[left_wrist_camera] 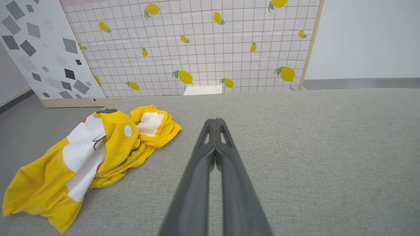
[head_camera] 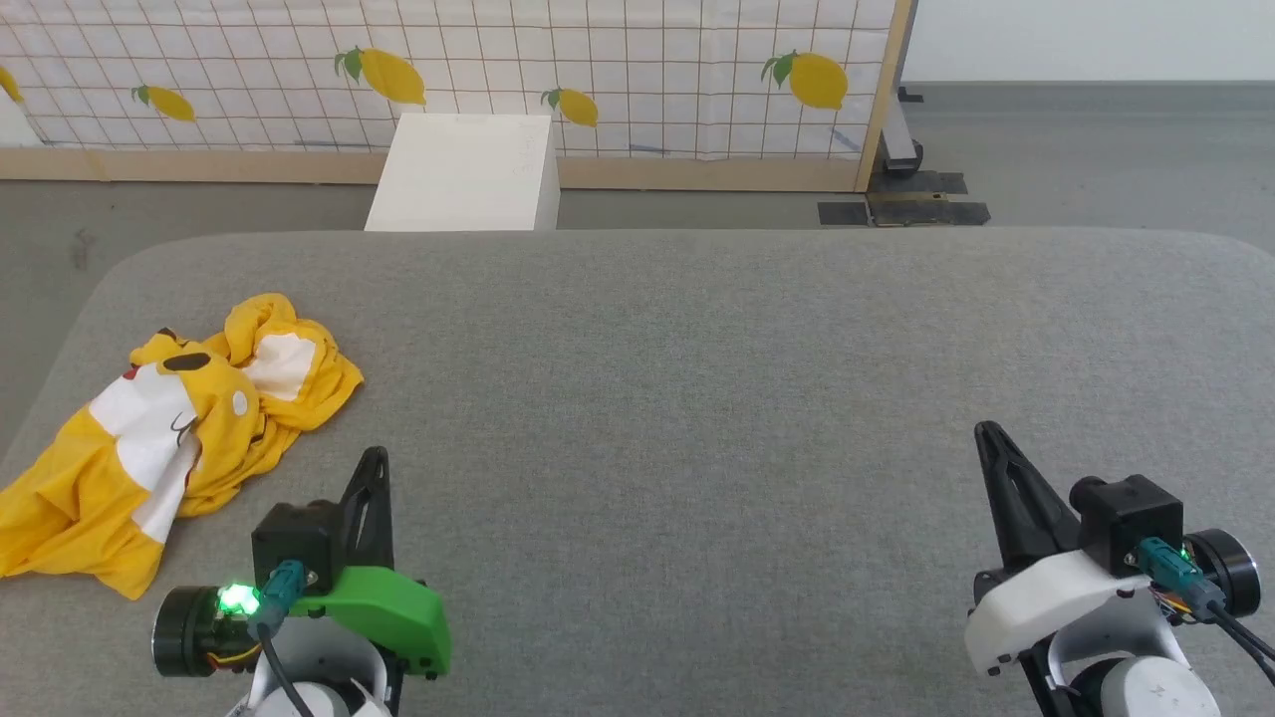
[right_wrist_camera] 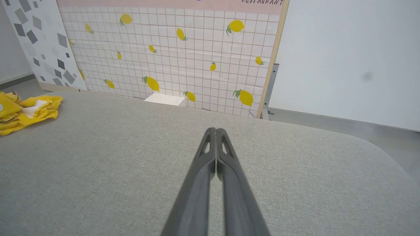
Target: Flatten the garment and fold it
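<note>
The garment (head_camera: 169,428) is a bright yellow T-shirt with white patches and a cartoon face print, lying crumpled near the left edge of the grey padded table (head_camera: 697,398). In the left wrist view the garment (left_wrist_camera: 88,157) lies left of my fingers. The right wrist view catches a bit of the garment (right_wrist_camera: 23,111) at its far left. My left gripper (head_camera: 375,456) is shut and empty, just right of the shirt and apart from it. My right gripper (head_camera: 986,430) is shut and empty at the lower right, far from the shirt. Both sets of fingertips (left_wrist_camera: 215,122) (right_wrist_camera: 215,131) are pressed together.
A white box (head_camera: 468,174) stands on the floor beyond the table's far edge. Behind it runs a tiled screen with lemon prints (head_camera: 598,70) on a wooden frame. A dark metal foot (head_camera: 901,204) lies on the floor at the back right.
</note>
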`<state>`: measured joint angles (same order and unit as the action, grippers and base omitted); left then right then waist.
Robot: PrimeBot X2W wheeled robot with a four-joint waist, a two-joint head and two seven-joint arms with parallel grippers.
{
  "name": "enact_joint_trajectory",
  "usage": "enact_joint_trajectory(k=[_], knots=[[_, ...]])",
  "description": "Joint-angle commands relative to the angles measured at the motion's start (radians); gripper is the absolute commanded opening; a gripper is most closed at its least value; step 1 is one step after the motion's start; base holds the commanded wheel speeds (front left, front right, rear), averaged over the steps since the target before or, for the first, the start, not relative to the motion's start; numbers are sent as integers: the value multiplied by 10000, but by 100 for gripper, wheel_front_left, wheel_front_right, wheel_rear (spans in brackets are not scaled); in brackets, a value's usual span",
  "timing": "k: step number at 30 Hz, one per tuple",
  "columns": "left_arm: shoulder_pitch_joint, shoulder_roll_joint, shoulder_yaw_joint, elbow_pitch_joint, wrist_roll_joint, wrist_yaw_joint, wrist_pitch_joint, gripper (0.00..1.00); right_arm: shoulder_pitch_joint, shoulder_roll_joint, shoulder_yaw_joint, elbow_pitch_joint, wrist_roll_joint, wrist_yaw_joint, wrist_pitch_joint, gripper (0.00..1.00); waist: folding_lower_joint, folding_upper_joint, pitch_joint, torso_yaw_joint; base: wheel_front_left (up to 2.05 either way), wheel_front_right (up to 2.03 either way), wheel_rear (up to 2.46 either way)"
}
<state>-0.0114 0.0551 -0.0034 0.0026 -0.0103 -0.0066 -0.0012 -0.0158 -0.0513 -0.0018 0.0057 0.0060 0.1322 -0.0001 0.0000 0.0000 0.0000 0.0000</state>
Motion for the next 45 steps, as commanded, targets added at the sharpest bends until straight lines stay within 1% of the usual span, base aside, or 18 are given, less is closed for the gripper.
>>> enact_joint_trajectory(k=[1,45], knots=[[114,-49,34,-26,103,66,12,0,158,11,18,-57,-60,-15,1,0,0,0,0,0,0,0,0],[114,-49,34,-26,103,66,12,0,158,11,18,-57,-60,-15,1,0,0,0,0,0,0,0,0]])
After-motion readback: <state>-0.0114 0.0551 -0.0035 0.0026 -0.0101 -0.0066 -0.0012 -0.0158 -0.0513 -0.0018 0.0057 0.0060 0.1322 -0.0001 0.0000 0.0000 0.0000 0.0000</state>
